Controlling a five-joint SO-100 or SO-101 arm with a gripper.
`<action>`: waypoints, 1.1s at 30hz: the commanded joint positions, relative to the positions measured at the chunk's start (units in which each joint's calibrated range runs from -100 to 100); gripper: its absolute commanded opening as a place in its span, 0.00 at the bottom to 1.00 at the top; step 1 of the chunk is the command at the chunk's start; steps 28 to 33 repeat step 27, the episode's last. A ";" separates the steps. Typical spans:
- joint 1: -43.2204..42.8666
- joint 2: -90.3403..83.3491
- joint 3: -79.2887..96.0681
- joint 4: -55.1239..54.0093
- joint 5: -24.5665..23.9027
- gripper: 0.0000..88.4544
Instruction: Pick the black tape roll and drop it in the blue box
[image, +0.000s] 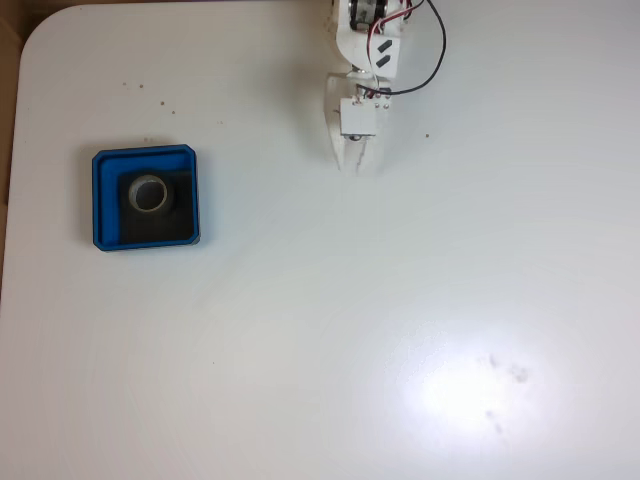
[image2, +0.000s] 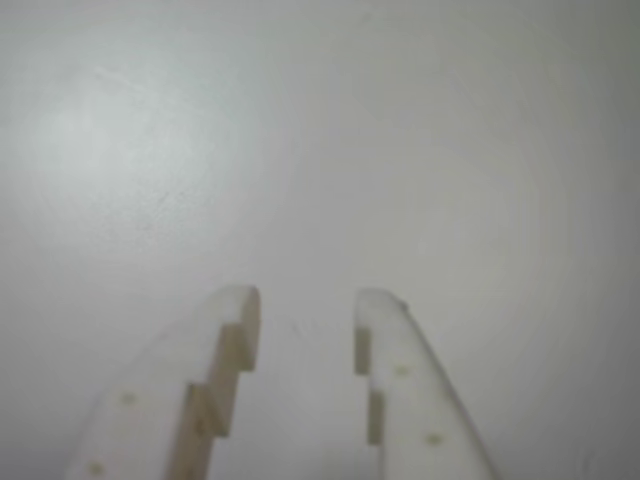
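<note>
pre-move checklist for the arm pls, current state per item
1. Small dark tape roll with pale core inside the shallow blue square box: ok.
2. Roll fully within the box walls, not on the rim: ok.
3. White two-finger gripper open, nothing between its fingers: ok.
4. Gripper away from the box, near the top edge of the overhead view: ok.
5. White table under the gripper bare: ok.
6. Roll flat or tilted: cannot tell.

White tabletop (image: 400, 300) wide open toward near and right edges. Sole obstacle: shallow blue square box (image: 105, 200) near left edge, black tape roll (image: 150, 193) inside.
</note>
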 joint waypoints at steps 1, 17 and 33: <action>-3.24 -0.61 0.90 -0.62 -0.20 0.03; -5.59 -0.61 0.90 -0.62 0.06 0.04; -5.59 -0.61 0.90 -0.53 0.15 0.04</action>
